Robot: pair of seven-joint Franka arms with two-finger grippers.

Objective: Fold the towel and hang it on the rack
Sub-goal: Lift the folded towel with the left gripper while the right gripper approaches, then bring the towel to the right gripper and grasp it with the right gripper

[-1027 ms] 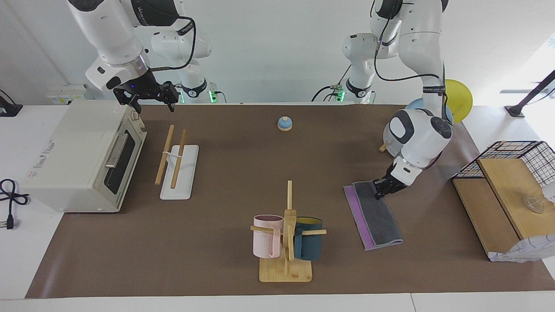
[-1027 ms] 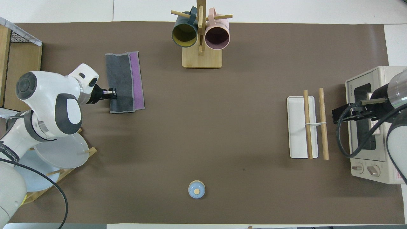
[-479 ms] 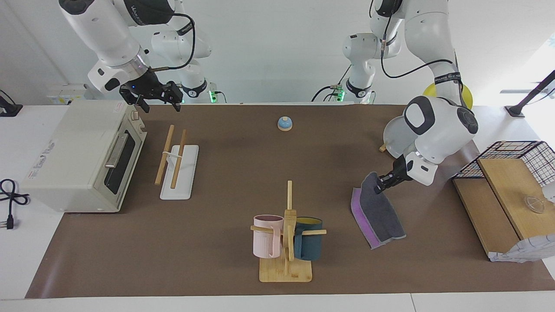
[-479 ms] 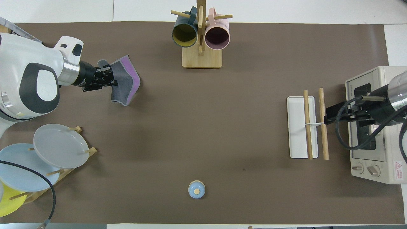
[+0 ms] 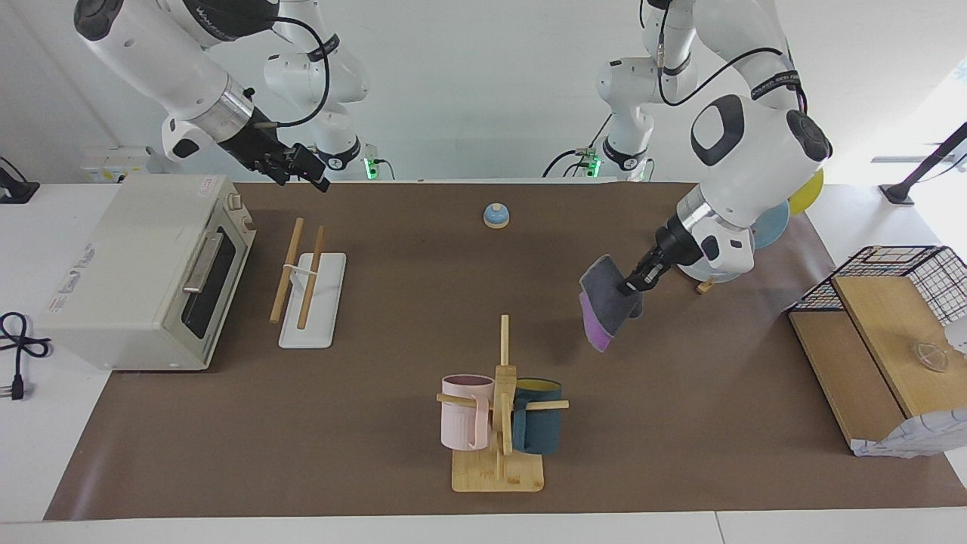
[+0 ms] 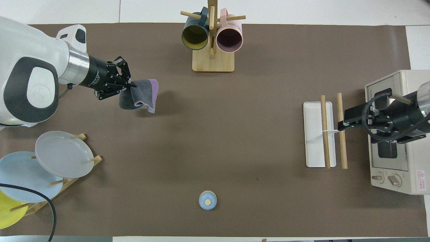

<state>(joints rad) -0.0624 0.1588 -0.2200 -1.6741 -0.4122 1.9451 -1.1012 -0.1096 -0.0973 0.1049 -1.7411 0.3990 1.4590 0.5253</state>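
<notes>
Between the left gripper's fingers: the left gripper point(image 5: 629, 285) is clamped on one edge of the towel point(image 5: 604, 304), which hangs off the table in a folded bunch, grey outside, purple at the lower edge.
Way to the rack: the rack point(image 5: 306, 281) lies well apart from this gripper, toward the right arm's end of the table, with bare mat between.
Rack's long axis: its two rods run toward and away from the robots, so I judge the towel must arrive crosswise over them.
Nearer arm: the right gripper point(image 5: 301, 163) is raised near the rack; its fingers are parted.
Views: facing view shows the towel clear of the table; overhead view point(image 6: 141, 93) shows the rods point(image 6: 332, 131) parallel.
</notes>
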